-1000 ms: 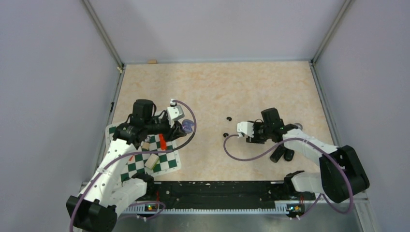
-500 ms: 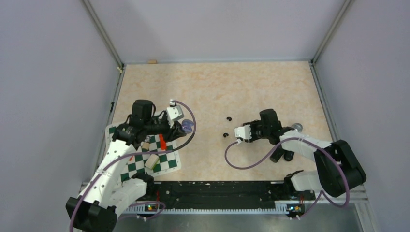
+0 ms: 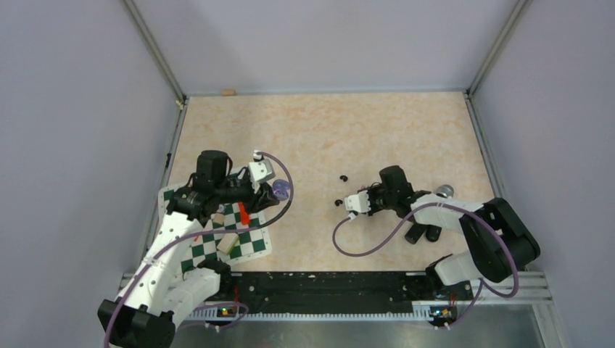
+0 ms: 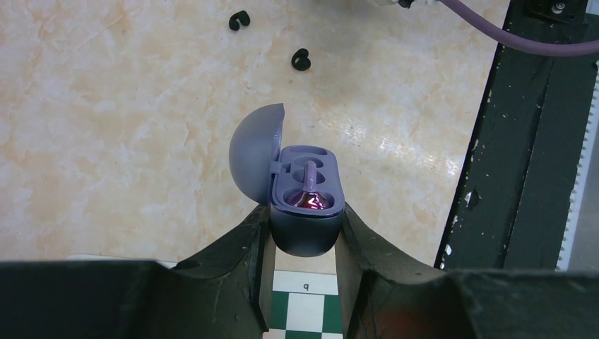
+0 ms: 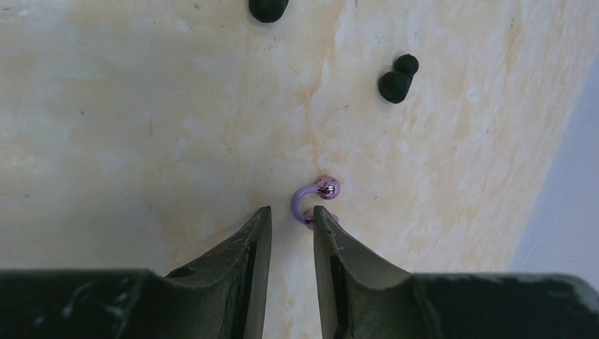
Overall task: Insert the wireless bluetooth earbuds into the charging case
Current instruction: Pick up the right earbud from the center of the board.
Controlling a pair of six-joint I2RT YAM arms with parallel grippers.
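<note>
**Earbud at right fingertips; case held open at left**

Two small black pieces (image 5: 395, 79) lie on the table ahead of the right gripper (image 5: 291, 212), apart from it. A lilac earbud (image 5: 325, 188) lies just off its fingertips and touches one of them. The jaws stand narrowly apart and grip nothing. The left gripper (image 4: 304, 215) clamps the charging case (image 4: 305, 236), lid open, near a checkered mat (image 3: 250, 243). Beige marbled table (image 3: 326, 130), pale walls (image 3: 72, 145).

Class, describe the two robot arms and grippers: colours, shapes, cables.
The left arm and right arm have white links and black joints. A purple cable loops from each wrist. The left gripper and right gripper each have two black, tapering fingers.
</note>
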